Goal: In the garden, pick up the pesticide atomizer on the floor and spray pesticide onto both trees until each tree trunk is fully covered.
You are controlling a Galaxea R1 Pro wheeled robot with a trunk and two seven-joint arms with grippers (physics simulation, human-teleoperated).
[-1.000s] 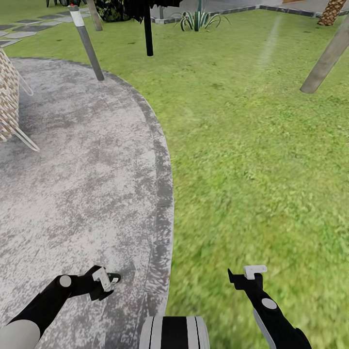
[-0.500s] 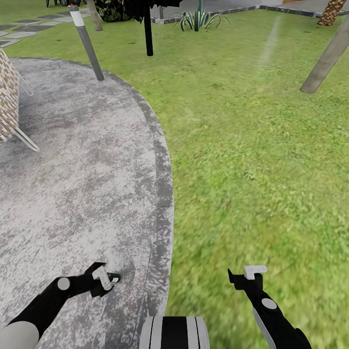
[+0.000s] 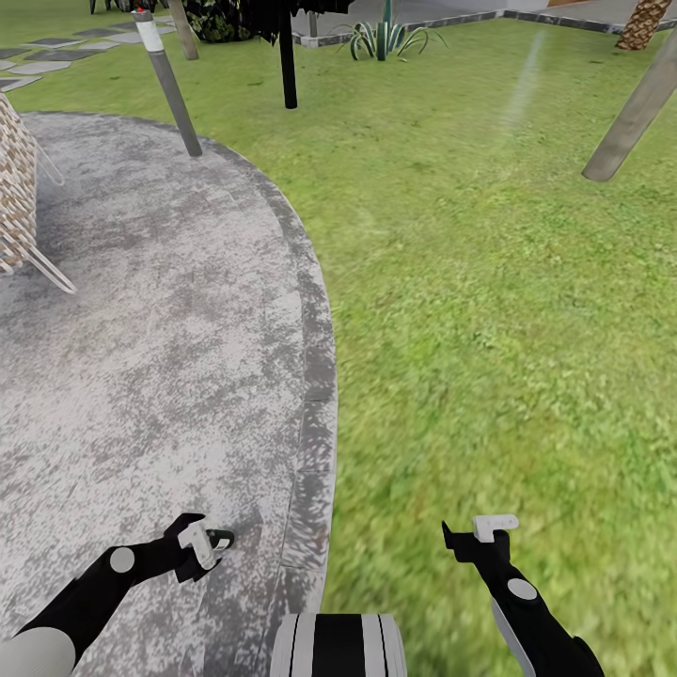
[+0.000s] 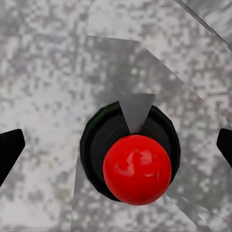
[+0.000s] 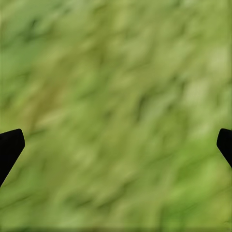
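Grey floor (image 3: 141,357) under wide-open left tool (image 4: 116,145), straddling the untouched pesticide atomizer (image 4: 131,157).

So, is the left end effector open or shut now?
Open: in the left wrist view its fingertips stand wide apart, with the atomizer untouched between them.

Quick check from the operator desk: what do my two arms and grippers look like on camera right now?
Both arms are matte black with a round pale-grey disc at the wrist joint. The left arm widens into a light-grey upper segment. Each gripper, left gripper and right gripper, has black finger bodies carrying small white rectangular pads. No cables or markings show.
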